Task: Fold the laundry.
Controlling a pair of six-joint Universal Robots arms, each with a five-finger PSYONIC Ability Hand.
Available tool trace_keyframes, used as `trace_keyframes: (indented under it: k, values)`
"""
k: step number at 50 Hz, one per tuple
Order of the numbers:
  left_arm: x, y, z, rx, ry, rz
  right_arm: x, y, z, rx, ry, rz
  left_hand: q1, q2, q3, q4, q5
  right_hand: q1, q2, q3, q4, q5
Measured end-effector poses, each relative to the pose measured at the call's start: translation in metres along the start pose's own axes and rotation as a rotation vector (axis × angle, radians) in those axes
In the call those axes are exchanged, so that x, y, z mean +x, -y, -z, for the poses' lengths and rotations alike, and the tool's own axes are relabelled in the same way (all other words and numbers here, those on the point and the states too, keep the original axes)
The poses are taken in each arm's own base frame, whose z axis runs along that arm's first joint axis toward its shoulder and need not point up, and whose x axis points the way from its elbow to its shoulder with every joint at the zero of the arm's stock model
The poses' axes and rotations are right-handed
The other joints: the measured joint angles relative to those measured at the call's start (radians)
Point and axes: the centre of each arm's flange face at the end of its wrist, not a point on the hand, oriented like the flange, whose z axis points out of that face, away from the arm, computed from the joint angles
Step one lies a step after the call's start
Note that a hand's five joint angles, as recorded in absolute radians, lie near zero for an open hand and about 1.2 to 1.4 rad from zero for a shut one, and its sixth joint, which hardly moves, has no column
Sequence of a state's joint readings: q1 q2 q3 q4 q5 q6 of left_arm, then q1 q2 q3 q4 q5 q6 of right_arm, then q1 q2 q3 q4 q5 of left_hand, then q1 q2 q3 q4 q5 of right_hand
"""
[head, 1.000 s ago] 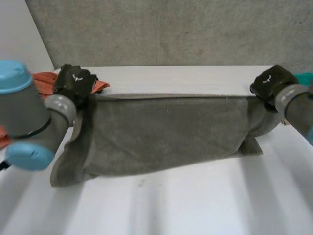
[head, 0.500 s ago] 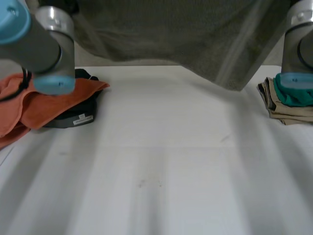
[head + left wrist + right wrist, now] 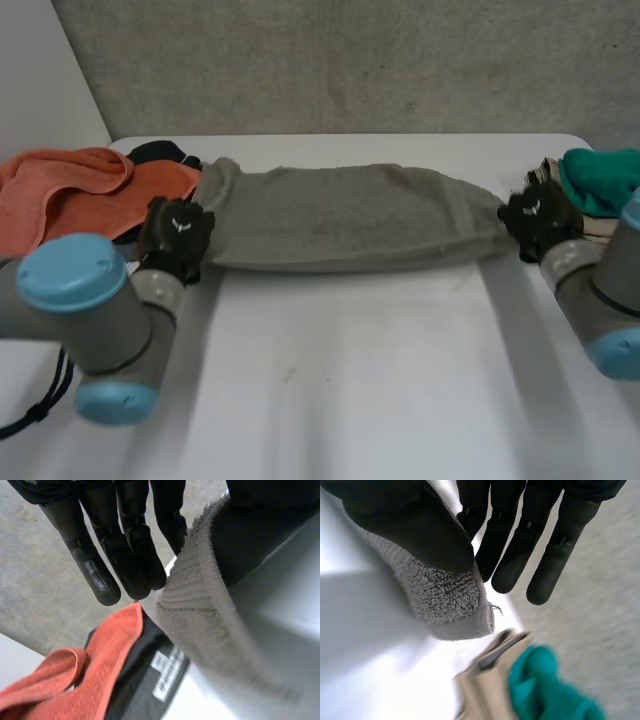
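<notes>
The grey towel [image 3: 340, 215] is held stretched as a long band across the upper middle of the frame, its near edge above the counter [image 3: 350, 380], apparently doubled lengthwise. Its left end is pinched by the left hand [image 3: 176, 236] between thumb and straight fingers [image 3: 127, 550]. Its right end is pinched likewise by the right hand [image 3: 535, 218]. A first fold is judged done; the towel is still being swung between both hands. A white label [image 3: 167, 672] on the black garment [image 3: 131, 672] under the orange cloth [image 3: 70, 190] cannot be read.
</notes>
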State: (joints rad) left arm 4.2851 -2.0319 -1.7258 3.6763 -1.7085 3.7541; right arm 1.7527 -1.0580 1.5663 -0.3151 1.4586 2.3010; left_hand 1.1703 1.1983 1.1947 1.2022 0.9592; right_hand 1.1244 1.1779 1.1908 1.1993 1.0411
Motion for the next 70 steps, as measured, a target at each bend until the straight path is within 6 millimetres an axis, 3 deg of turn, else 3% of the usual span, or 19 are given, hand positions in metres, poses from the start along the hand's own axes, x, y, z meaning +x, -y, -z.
trace_keyframes:
  k: [2, 7, 14, 20, 23, 31, 36, 41, 44, 47, 48, 51, 54, 57, 62, 70]
  values:
    - [-0.002, 0.001, 0.013, -0.011, -0.010, -0.012, 0.001, -0.002, 0.012, -0.041, 0.036, 0.000, 0.000, 0.000, 0.000, 0.000, 0.001, 0.000, 0.000, 0.000, 0.000, 0.000]
    - [-0.014, 0.007, 0.068, -0.055, -0.049, -0.081, 0.016, -0.006, 0.059, -0.195, 0.136, 0.001, 0.000, 0.000, 0.000, 0.000, 0.001, 0.000, 0.000, 0.000, 0.000, 0.000]
    - [-0.020, -0.001, 0.135, -0.188, -0.166, -0.191, 0.032, -0.012, 0.114, -0.368, 0.254, 0.071, 0.000, 0.000, 0.000, 0.000, 0.001, 0.000, 0.000, 0.000, 0.000, 0.000]
    - [-0.020, -0.005, 0.149, -0.253, -0.223, -0.219, 0.039, -0.019, 0.126, -0.415, 0.280, 0.134, 0.000, 0.000, 0.000, 0.000, 0.001, 0.036, 0.000, 0.000, 0.000, 0.000]
    - [-0.019, -0.005, 0.141, -0.251, -0.221, -0.218, 0.039, -0.023, 0.118, -0.408, 0.257, 0.149, 0.000, 0.000, 0.000, 0.000, 0.001, 0.052, 0.000, 0.000, 0.000, 0.000]
    - [-0.015, -0.001, 0.097, -0.187, -0.162, -0.204, 0.029, -0.029, 0.082, -0.343, 0.191, 0.150, 0.000, 0.000, 0.000, 0.000, 0.001, 0.067, 0.000, 0.000, 0.000, 0.000]
    - [-0.012, 0.006, 0.054, -0.096, -0.088, -0.196, 0.028, -0.012, 0.054, -0.243, 0.125, 0.093, 0.000, 0.000, 0.000, 0.000, 0.025, 0.068, 0.000, 0.000, 0.000, 0.000]
    - [-0.022, 0.030, 0.003, 0.035, 0.034, -0.196, 0.051, 0.009, 0.017, -0.134, -0.008, 0.091, 0.000, 0.000, 0.000, 0.000, 0.025, 0.068, 0.000, 0.000, 0.000, 0.000]
    - [-0.040, 0.060, -0.029, 0.148, 0.140, -0.201, 0.075, 0.032, -0.005, -0.044, -0.129, 0.097, 0.000, 0.000, 0.000, 0.000, 0.025, 0.068, 0.000, 0.000, 0.000, 0.000]
    - [-0.064, 0.098, -0.054, 0.269, 0.258, -0.202, 0.114, 0.071, -0.024, 0.104, -0.321, 0.089, 0.000, 0.000, 0.000, 0.000, 0.025, 0.068, 0.000, 0.000, 0.000, 0.000]
    - [-0.077, 0.119, -0.063, 0.333, 0.321, -0.199, 0.135, 0.091, -0.028, 0.186, -0.420, 0.078, 0.000, 0.000, 0.000, 0.000, 0.025, 0.068, 0.000, 0.000, 0.000, 0.000]
    - [-0.107, 0.163, -0.070, 0.462, 0.439, -0.167, 0.169, 0.124, -0.028, 0.336, -0.590, 0.053, 0.000, 0.000, 0.000, 0.000, 0.025, 0.068, 0.000, 0.000, 0.000, 0.000]
    - [-0.139, 0.206, -0.065, 0.590, 0.535, -0.100, 0.198, 0.154, -0.018, 0.489, -0.745, 0.025, 0.000, 0.000, 0.000, 0.000, 0.025, 0.069, 0.000, 0.000, 0.000, 0.000]
    - [-0.151, 0.223, -0.059, 0.647, 0.561, -0.050, 0.207, 0.167, -0.010, 0.565, -0.807, 0.008, 0.000, 0.000, 0.000, 0.000, 0.025, 0.069, 0.000, 0.000, 0.000, 0.000]
    - [-0.146, 0.215, -0.059, 0.629, 0.526, -0.023, 0.197, 0.168, -0.009, 0.579, -0.795, -0.004, 0.000, 0.000, 0.000, 0.000, 0.025, 0.069, 0.000, 0.000, 0.000, 0.000]
    - [-0.105, 0.155, -0.066, 0.466, 0.390, -0.048, 0.156, 0.135, -0.023, 0.469, -0.660, -0.005, 0.000, 0.000, 0.000, 0.000, 0.025, 0.069, 0.000, 0.000, 0.000, 0.000]
